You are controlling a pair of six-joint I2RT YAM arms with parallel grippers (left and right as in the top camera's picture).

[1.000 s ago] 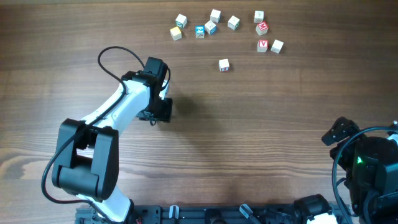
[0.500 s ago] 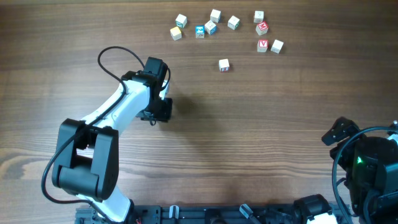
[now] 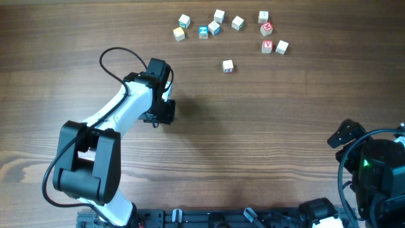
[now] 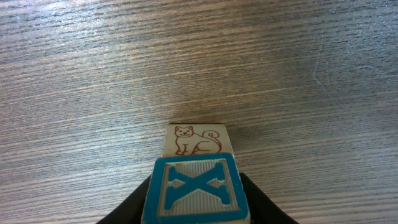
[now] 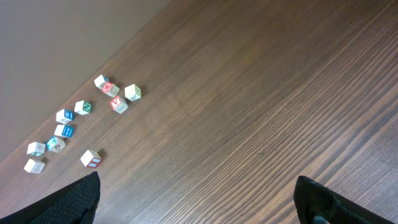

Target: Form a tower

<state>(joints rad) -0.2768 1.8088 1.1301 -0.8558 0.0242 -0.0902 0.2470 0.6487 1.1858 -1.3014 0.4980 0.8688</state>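
In the left wrist view a cube with a blue X face (image 4: pixel 196 190) sits between my left gripper (image 4: pixel 196 202)'s black fingers, which press on both its sides. Just beyond and below it shows a pale cube with a red-brown cat drawing (image 4: pixel 194 140), standing on the wood; together they make the tower. Whether the two cubes touch I cannot tell. From overhead the left gripper (image 3: pixel 164 112) points down at the table's left middle and hides the tower. My right gripper (image 5: pixel 200 205) is wide open with nothing in it, parked at the table's front right (image 3: pixel 345 134).
Several loose cubes with white, red and blue faces lie at the far edge (image 3: pixel 218 15), with one apart from them (image 3: pixel 228 66). The right wrist view shows the same group (image 5: pixel 112 102) far to its left. A black cable loops off the left arm (image 3: pixel 111 57).
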